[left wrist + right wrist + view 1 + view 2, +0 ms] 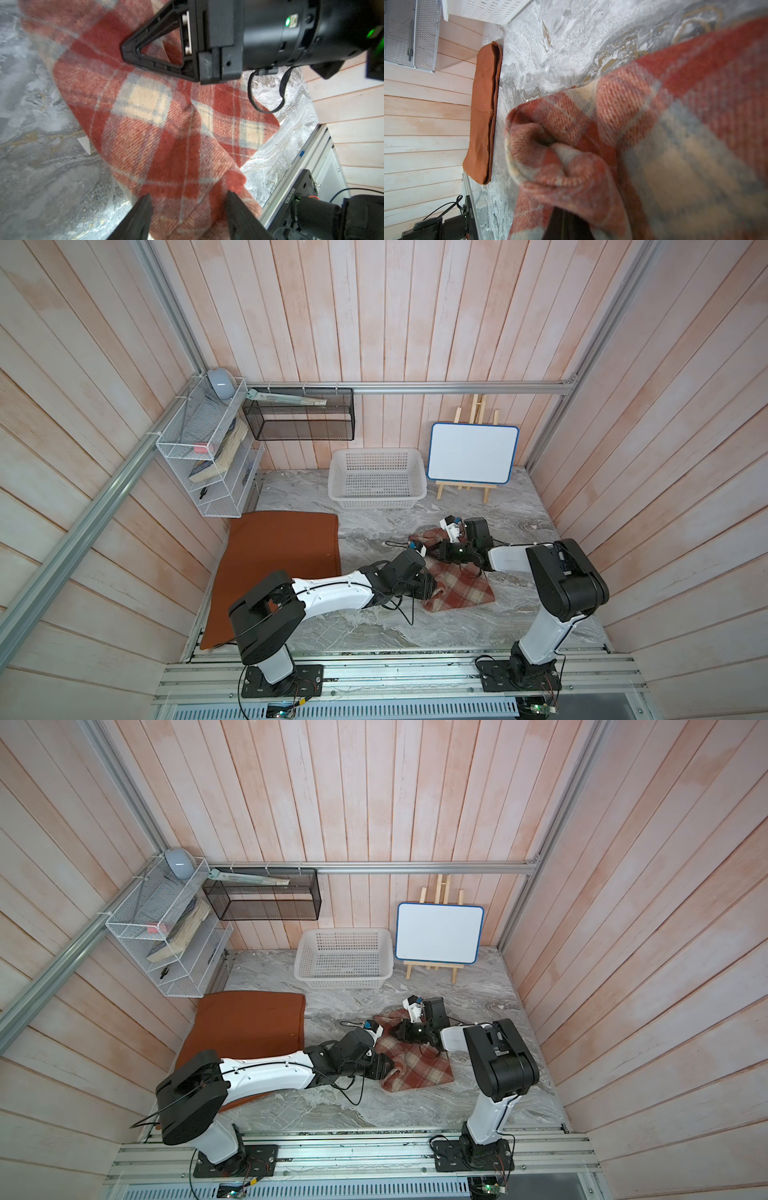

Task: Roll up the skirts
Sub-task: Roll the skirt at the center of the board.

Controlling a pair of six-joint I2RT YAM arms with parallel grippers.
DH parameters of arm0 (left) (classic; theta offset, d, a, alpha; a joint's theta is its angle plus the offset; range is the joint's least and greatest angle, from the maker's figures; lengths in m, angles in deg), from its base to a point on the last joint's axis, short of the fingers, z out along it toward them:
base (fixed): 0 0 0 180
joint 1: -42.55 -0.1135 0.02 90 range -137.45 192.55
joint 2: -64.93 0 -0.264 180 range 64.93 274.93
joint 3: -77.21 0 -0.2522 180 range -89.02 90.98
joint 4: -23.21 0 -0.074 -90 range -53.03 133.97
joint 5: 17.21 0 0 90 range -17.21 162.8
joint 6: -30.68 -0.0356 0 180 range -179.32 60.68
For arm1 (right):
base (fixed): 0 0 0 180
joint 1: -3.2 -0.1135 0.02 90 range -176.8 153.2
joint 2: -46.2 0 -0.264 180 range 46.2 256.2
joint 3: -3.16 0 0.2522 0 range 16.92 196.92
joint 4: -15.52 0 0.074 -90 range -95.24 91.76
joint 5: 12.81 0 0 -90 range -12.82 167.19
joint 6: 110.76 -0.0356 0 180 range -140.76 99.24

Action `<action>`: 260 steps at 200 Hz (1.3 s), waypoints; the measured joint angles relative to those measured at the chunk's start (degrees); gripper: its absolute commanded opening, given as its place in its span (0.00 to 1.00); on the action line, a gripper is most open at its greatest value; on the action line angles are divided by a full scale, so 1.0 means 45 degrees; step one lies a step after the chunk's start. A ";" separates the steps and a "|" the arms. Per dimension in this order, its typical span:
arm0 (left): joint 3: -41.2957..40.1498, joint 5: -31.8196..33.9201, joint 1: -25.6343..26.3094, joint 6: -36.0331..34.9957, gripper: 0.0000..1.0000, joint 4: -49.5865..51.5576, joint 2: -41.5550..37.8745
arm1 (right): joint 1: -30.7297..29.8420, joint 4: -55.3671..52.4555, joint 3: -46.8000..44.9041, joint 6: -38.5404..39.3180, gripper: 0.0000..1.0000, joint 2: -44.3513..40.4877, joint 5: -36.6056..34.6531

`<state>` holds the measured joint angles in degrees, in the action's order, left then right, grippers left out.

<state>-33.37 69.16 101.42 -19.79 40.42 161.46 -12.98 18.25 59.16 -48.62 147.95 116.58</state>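
Note:
The red-and-cream plaid skirt lies right of the table's middle, its left edge rolled into a thick tube. My left gripper is open at the near end of that roll, with the plaid skirt between its spread fingers. My right gripper is shut on the far end, where the plaid skirt bunches over its fingers. The rust-orange skirt lies flat along the left side, partly under my left arm.
A white perforated basket stands at the back centre. A small whiteboard on a wooden easel stands to its right. A white wire shelf and a black mesh tray hang on the back-left walls.

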 measured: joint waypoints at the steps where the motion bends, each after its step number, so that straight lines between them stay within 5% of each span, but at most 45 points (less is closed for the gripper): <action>1: 0.0005 0.0005 0.0000 -0.0005 0.57 -0.0015 0.0015 | 0.0000 0.0000 0.0000 0.0000 0.00 0.0000 0.0000; 39: 0.0287 -0.0141 0.0413 0.0257 0.43 -0.0787 0.1137 | 0.0058 0.0107 -0.0136 -0.0083 0.00 -0.0092 -0.0107; 130: 0.1642 -0.0185 0.0709 0.0267 0.38 -0.0384 0.2701 | 0.0277 0.0656 -0.0529 -0.0233 0.00 -0.0185 -0.0136; 141: 0.1486 -0.0078 0.0724 0.0282 0.43 -0.0282 0.2463 | 0.0277 0.0675 -0.0554 -0.0233 0.00 -0.0204 -0.0155; 165: 0.0685 0.0714 0.0772 0.0296 0.76 0.0578 0.0967 | 0.0277 0.0685 -0.0602 -0.0243 0.00 -0.0253 -0.0189; 207: -0.1569 0.1239 -0.0379 0.1175 0.89 -0.0078 -0.1724 | 0.0277 0.0680 -0.0627 -0.0277 0.00 -0.0306 -0.0282; 260: -0.3691 0.0204 -0.1447 0.2501 0.90 -0.4017 -0.0432 | 0.0277 0.0699 -0.0690 -0.0282 0.00 -0.0379 -0.0340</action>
<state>-49.98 70.07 94.91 -8.54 22.34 159.51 -11.74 21.40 56.05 -49.88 146.25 115.05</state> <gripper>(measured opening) 0.901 0.047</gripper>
